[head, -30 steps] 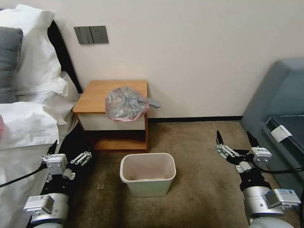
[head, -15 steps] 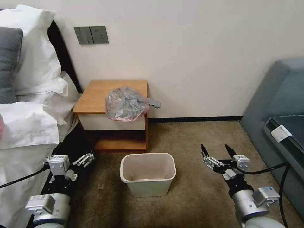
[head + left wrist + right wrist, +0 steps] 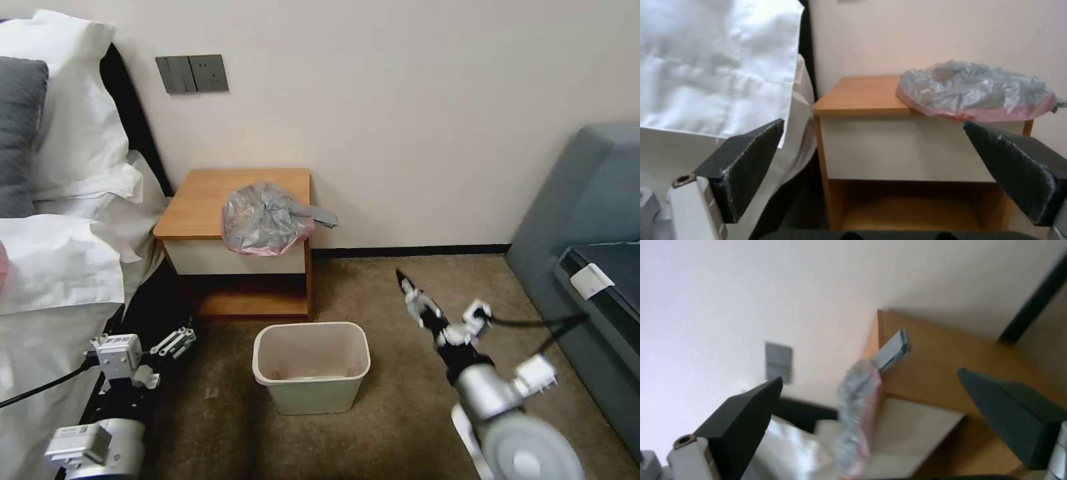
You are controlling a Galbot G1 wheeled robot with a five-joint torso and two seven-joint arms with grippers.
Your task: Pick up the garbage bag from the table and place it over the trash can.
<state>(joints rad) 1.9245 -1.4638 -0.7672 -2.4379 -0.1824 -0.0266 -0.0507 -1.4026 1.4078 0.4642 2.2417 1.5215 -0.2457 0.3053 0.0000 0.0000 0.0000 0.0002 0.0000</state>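
Jaws of the right gripper [image 3: 437,303] stand spread wide, empty, beside the trash can [image 3: 311,365]. The left gripper [image 3: 150,333] hangs low by the bed, jaws also apart. The garbage bag [image 3: 265,219] lies crumpled on the table [image 3: 200,200], overhanging its front edge.

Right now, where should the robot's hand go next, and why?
Probably the right gripper should reach on toward the garbage bag. The bag lies untouched on the table, the trash can has no bag, and the gripper is open, holding nothing.
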